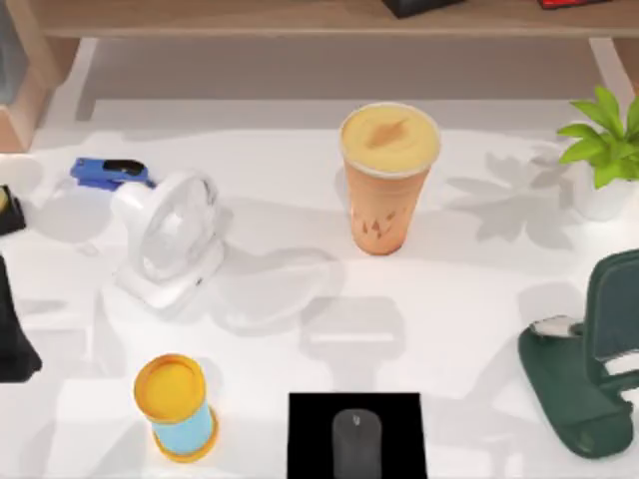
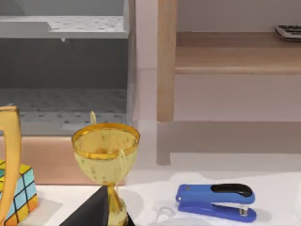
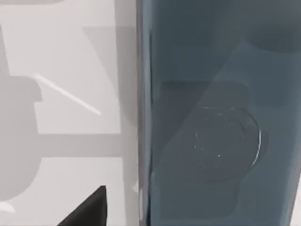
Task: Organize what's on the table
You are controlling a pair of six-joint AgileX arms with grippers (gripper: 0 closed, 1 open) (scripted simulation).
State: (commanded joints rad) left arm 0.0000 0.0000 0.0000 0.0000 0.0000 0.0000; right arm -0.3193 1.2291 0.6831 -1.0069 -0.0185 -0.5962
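Note:
The white table (image 1: 479, 289) carries scattered objects. An orange drink cup (image 1: 387, 180) stands upright at the middle back. To its left are a white desk fan (image 1: 168, 239) and a blue stapler (image 1: 108, 174) (image 2: 216, 201). A yellow-lidded blue can (image 1: 178, 407) stands at the front left. A grey mouse (image 1: 356, 443) lies on a black pad (image 1: 310, 429) at the front middle. A dark green phone stand (image 1: 589, 369) (image 3: 216, 117) sits at the right. My left arm (image 1: 14, 334) is at the left edge; my left gripper (image 2: 94, 212) faces a gold trophy (image 2: 106, 160). My right gripper (image 3: 87, 209) is close beside the stand.
A wooden shelf (image 1: 300, 18) (image 2: 235, 56) runs along the back. A potted plant (image 1: 604, 150) stands at the back right. A colourful puzzle cube (image 2: 19, 193) sits beside the trophy, near a grey open cabinet (image 2: 66, 70).

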